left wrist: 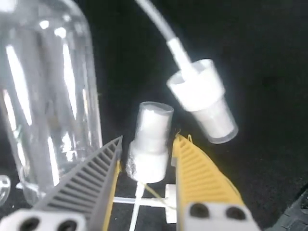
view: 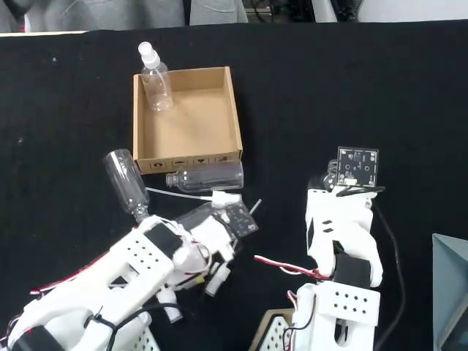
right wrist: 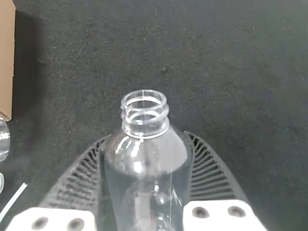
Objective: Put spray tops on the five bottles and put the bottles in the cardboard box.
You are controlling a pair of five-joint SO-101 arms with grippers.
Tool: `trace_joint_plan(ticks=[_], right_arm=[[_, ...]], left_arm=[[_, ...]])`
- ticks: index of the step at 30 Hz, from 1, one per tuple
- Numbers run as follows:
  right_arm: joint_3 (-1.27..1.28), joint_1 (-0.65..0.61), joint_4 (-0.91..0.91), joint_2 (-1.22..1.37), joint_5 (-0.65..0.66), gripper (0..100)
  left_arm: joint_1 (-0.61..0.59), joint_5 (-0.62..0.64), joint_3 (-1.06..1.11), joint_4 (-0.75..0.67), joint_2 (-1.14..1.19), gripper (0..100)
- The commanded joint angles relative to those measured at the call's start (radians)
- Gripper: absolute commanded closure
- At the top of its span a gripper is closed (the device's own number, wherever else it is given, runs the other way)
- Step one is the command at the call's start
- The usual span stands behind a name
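The open-necked bottle stands upright between the fingers of the right gripper, which are clamped on its shoulders; seen from above, it is at about 4 o'clock from the cardboard box and well apart from it. The left gripper is open around a spray top, grey finger on one side and yellow finger on the other, with the dip tube running back between them. A capped bottle leans in the box's 11 o'clock corner, its sprayer past the rim. A lying bottle rests on its side just beside the box's 6 o'clock wall, neck toward 9 o'clock; a loose spray top lies near it at 6 o'clock, its tube trailing toward 9 o'clock. A slanted bottle is at the box's 7 o'clock, neck toward 5 o'clock, by the left arm. All of it is on a black table.
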Motion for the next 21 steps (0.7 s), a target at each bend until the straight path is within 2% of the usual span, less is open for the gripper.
trace_joint_plan(ticks=[1,9,15,21], right_arm=[[-0.01,0.023,-0.025,-0.03,0.012,90.7],[-0.01,0.023,-0.025,-0.03,0.014,90.7],[-0.01,0.023,-0.025,-0.03,0.014,90.7],[-0.01,0.023,-0.025,-0.03,0.014,90.7]], left_arm=[[-0.047,0.0,-0.016,0.006,0.006,85],[0.007,0.0,-0.016,0.037,0.006,85],[0.007,0.0,-0.015,0.034,0.006,93],[0.007,0.0,-0.015,0.035,0.006,94]])
